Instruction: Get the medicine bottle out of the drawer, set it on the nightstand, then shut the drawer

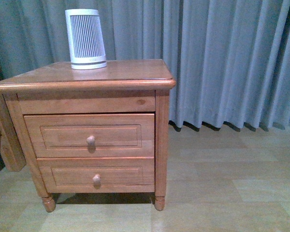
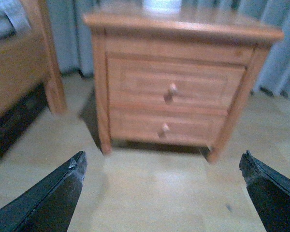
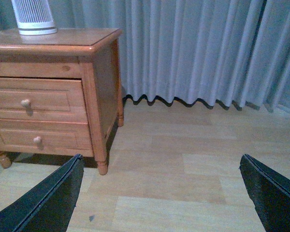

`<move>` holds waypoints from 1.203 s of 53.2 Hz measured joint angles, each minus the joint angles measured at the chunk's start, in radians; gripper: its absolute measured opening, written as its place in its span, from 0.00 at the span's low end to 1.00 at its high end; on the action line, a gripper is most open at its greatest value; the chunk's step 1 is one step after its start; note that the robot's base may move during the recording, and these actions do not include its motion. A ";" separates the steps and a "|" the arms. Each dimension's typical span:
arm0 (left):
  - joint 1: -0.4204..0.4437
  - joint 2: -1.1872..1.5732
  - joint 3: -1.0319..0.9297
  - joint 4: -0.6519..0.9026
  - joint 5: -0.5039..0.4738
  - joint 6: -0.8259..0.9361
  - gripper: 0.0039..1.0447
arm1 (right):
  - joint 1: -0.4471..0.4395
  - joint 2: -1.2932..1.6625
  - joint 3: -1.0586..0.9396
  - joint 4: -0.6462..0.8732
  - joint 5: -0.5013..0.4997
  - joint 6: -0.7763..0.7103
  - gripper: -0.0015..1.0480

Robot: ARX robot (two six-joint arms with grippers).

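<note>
Med bottle not visible in any view; the upper drawer (image 1: 63,136) w/ round knob (image 1: 90,140) sits shut in the nightstand (image 1: 87,86), right above the shallower lower drawer (image 1: 63,176). On the nightstand's top surface, toward the back-left in front view, stands a white ribbed appliance (image 1: 85,38), w/ grey curtain (image 1: 222,58) behind, bed frame (image 2: 19,67) just beside on the left & pale wood floor (image 1: 222,183) underneath. Left pincer (image 2: 162,162) & right pincer (image 3: 160,162) are both spread wide, gripping nothing, each hanging over the floor, apart from the nightstand front.
</note>
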 joint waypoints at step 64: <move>-0.214 2.364 1.465 0.727 -0.220 -0.023 0.94 | 0.000 0.000 0.000 0.000 -0.004 0.000 0.93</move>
